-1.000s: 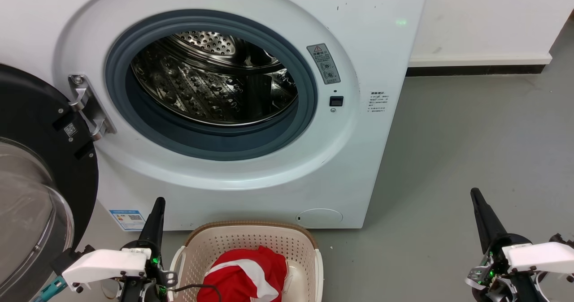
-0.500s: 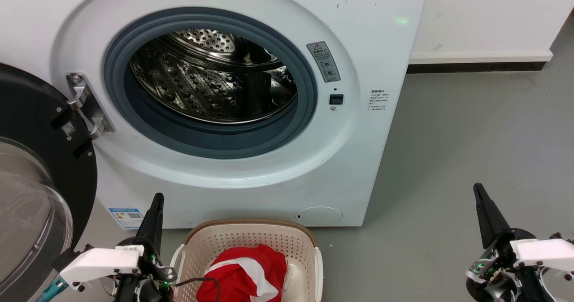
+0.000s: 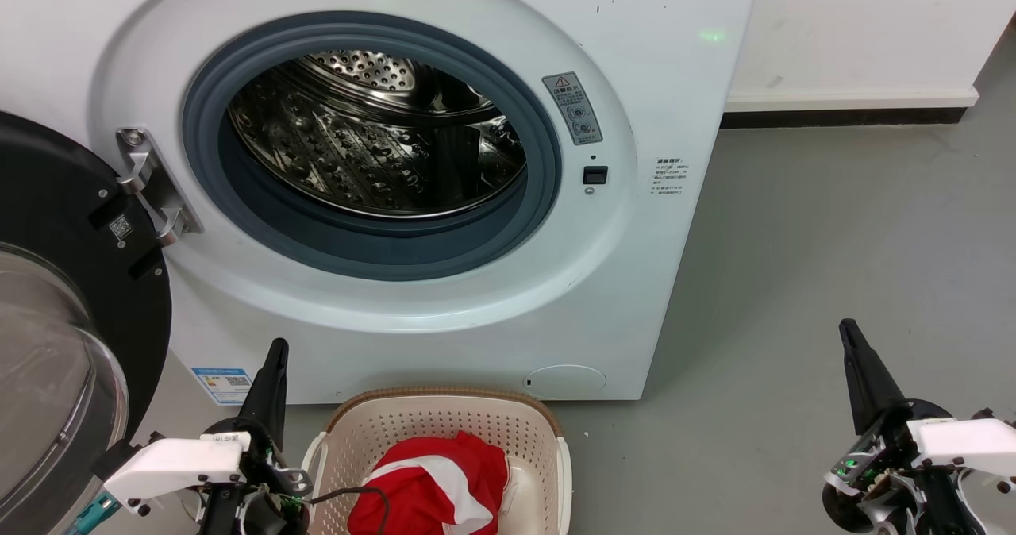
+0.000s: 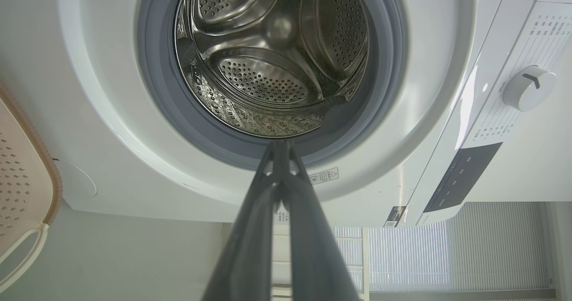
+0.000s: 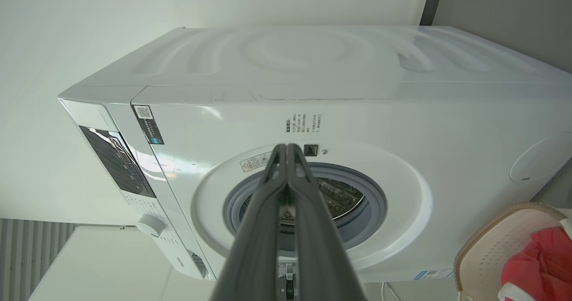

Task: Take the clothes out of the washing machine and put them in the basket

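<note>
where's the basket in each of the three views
Head view: basket at bottom centre, red clothes inside.
Left wrist view: basket at the left edge.
Right wrist view: basket in the lower right corner.
Shared landmark: the grey porthole rim.

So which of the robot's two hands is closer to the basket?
The left hand, at the head view's lower left: it sits right beside the basket, while the right hand is far off over the grey floor.

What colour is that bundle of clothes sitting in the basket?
Bright red with a broad white stripe. The clothes show best in the head view, lying in the cream basket.
</note>
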{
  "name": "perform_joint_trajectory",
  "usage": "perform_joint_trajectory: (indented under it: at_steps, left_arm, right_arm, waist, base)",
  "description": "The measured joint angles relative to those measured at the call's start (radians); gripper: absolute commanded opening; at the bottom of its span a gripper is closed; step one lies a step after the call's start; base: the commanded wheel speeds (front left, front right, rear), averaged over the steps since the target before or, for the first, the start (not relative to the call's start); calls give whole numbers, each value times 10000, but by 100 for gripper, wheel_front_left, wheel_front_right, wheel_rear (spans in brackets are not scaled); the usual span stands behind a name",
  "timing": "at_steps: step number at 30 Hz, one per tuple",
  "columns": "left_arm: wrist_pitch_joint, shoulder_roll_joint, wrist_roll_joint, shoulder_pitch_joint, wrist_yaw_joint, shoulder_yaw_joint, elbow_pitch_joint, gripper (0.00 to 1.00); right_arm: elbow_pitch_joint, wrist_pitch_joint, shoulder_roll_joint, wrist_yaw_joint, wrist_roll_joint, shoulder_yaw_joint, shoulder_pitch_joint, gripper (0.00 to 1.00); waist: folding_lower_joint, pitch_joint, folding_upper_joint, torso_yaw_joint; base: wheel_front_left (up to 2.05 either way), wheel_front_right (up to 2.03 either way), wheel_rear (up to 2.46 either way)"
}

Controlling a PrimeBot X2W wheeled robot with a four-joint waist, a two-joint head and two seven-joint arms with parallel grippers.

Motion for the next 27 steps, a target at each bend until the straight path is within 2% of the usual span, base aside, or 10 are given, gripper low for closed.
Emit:
perform_joint_trajectory:
  at_steps: [27]
  left_arm:
    - [0, 0, 0, -1, 0, 0, 0, 0]
  right_arm:
    - [8, 44, 77, 0, -63, -84, -1, 0]
  waist:
    - [0, -1, 0, 0]
  base:
    - [0, 0, 0]
